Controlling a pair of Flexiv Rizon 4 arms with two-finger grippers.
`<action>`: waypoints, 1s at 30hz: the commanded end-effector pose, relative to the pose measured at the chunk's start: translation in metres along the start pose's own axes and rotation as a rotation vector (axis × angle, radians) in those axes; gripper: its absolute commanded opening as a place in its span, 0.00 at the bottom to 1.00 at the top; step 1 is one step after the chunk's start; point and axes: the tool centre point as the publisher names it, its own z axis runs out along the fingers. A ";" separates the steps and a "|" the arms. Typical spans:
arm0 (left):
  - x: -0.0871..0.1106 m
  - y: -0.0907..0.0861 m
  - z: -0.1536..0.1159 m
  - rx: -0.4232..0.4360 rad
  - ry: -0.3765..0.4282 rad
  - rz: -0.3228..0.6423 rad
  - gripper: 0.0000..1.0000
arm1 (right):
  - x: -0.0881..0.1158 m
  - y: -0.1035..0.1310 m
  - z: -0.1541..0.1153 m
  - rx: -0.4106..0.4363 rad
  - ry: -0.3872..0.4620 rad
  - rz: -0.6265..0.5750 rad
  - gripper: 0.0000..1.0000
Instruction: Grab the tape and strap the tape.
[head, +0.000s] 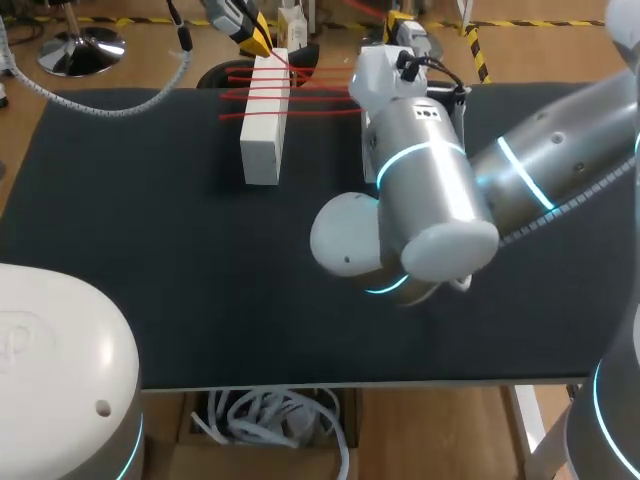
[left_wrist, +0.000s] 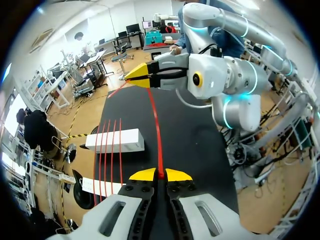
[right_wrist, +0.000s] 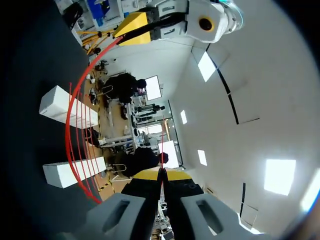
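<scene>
Red tape (head: 310, 92) runs in several strands across a white block (head: 262, 140) on the black mat (head: 150, 250) and disappears under my right arm. In the left wrist view my left gripper (left_wrist: 160, 175) is shut on the red tape (left_wrist: 157, 130), which stretches ahead to my right gripper (left_wrist: 142, 76). Beside that strand lies the white block (left_wrist: 115, 141), wrapped with strands. In the right wrist view my right gripper (right_wrist: 161, 174) is shut on a thin tape strand (right_wrist: 161, 150). The tape (right_wrist: 70, 125) arcs past two white blocks (right_wrist: 62, 105) (right_wrist: 75, 172) to my left gripper (right_wrist: 131, 22).
My right arm (head: 430, 190) lies over the middle of the mat and hides the second block in the head view. My left gripper (head: 252, 32) hangs past the far edge behind the white block. A box of white cables (head: 270, 420) sits below the table's front edge.
</scene>
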 end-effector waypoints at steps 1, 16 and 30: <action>0.000 -0.001 -0.001 -0.005 0.002 -0.001 0.00 | -0.014 -0.017 0.003 -0.062 -0.022 0.049 0.00; 0.000 -0.001 -0.001 -0.005 0.002 -0.001 0.00 | -0.010 -0.003 0.002 -0.016 0.029 -0.049 0.00; 0.000 -0.001 -0.001 -0.005 0.002 -0.001 0.00 | -0.017 0.014 -0.012 0.028 0.117 -0.417 0.00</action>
